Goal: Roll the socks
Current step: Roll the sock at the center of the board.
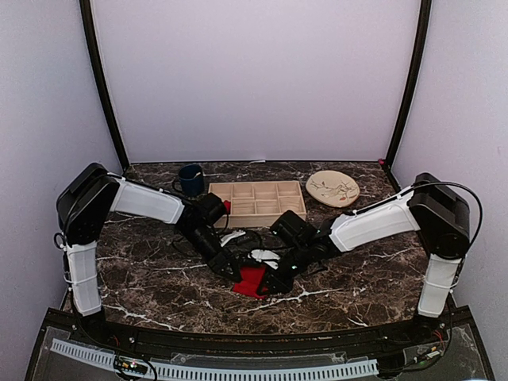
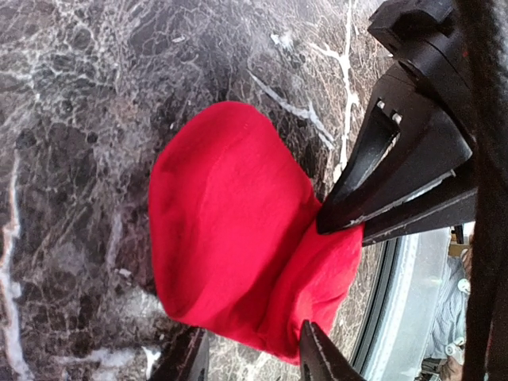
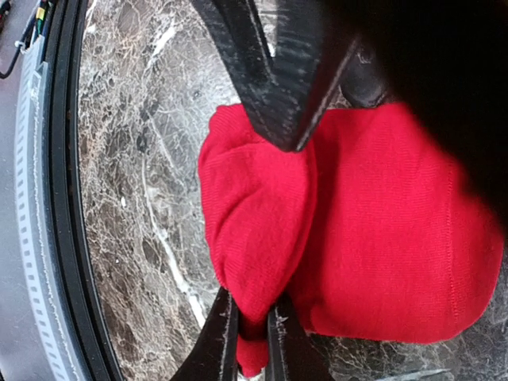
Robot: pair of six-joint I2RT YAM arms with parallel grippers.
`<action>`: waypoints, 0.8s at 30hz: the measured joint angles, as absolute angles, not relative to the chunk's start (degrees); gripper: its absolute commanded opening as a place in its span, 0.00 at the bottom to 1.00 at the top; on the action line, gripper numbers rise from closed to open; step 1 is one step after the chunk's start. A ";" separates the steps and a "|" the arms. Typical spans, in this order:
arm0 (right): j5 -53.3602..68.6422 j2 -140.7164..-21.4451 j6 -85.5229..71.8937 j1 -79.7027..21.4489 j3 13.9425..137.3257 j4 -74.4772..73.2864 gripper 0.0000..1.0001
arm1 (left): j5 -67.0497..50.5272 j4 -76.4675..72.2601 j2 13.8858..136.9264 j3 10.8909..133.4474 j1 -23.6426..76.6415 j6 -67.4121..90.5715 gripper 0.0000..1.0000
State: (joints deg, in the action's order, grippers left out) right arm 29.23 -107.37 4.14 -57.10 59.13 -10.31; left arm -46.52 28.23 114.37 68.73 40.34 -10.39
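Observation:
A bright red sock (image 1: 251, 280) lies folded on the dark marble table between my two grippers. In the left wrist view the sock (image 2: 230, 230) shows as a rounded red bundle. My left gripper (image 2: 254, 359) is open, one finger on each side of the sock's near edge. My right gripper (image 3: 252, 337) is shut on a fold of the sock (image 3: 381, 238) at its edge. In the top view the left gripper (image 1: 236, 270) and the right gripper (image 1: 274, 282) meet over the sock. No print shows on the red cloth. A second sock is not clearly seen.
A wooden compartment tray (image 1: 258, 202) stands behind the arms, a dark blue mug (image 1: 190, 179) to its left and a tan plate (image 1: 332, 188) to its right. A white patch (image 1: 266, 255) on my right gripper shows just behind the sock. The table's front edge (image 3: 71, 238) is close.

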 measured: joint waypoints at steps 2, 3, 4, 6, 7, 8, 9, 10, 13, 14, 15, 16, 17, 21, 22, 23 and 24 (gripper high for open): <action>29.98 -107.37 3.79 -56.75 59.13 -10.22 0.06 | -45.93 27.44 113.89 68.01 40.23 -9.93 0.45; 30.30 -107.37 3.62 -56.58 59.13 -10.15 0.06 | -45.54 27.05 113.60 67.61 40.14 -9.76 0.46; 30.61 -107.37 3.36 -56.45 59.11 -10.04 0.06 | -45.19 26.63 113.21 67.16 40.05 -9.52 0.47; 31.31 -107.37 2.85 -56.21 59.11 -9.65 0.06 | -44.01 25.74 112.09 66.08 39.70 -8.84 0.52; 31.64 -107.44 2.70 -56.07 59.11 -9.47 0.06 | -43.44 25.36 111.57 65.67 39.53 -8.58 0.54; 32.08 -107.61 2.46 -55.96 59.11 -9.21 0.06 | -42.59 24.86 110.80 65.06 39.29 -8.14 0.55; 32.40 -107.81 2.42 -55.88 59.11 -9.06 0.06 | -41.80 24.51 110.24 64.66 39.13 -7.90 0.56; 32.86 -108.16 2.28 -55.79 59.11 -8.99 0.06 | -40.64 24.03 109.45 64.14 38.94 -7.53 0.56; 34.06 -109.36 2.13 -55.59 59.13 -8.99 0.06 | -37.52 23.07 107.85 63.26 38.72 -6.79 0.57; 34.63 -109.65 1.98 -55.48 59.29 -8.99 0.06 | -36.67 22.74 107.59 63.05 38.72 -6.61 0.57; 35.03 -109.84 1.85 -55.44 59.51 -9.08 0.06 | -35.86 22.26 107.28 62.83 38.72 -6.42 0.57; 35.31 -110.04 1.83 -55.37 59.77 -9.17 0.06 | -35.16 21.91 106.98 62.65 38.72 -6.20 0.57; 35.59 -110.30 1.80 -55.35 60.12 -9.43 0.06 | -34.52 21.56 106.72 62.37 38.72 -6.02 0.57; 37.26 -111.79 1.80 -55.27 61.80 -10.31 0.06 | -32.34 19.66 104.49 60.27 38.72 -4.95 0.57; 37.67 -112.09 1.80 -55.18 62.17 -10.59 0.06 | -31.97 19.11 103.68 59.59 38.72 -4.69 0.57; 38.09 -112.40 1.80 -55.07 62.52 -10.85 0.06 | -31.62 18.24 102.56 58.63 38.72 -4.38 0.57; 38.61 -112.71 1.83 -54.94 62.87 -11.14 0.06 | -31.14 17.32 101.03 57.41 38.70 -4.01 0.57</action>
State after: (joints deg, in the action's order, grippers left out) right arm 38.61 -112.71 1.83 -54.94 62.87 -11.14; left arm -31.14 17.32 101.03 57.41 38.70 -4.01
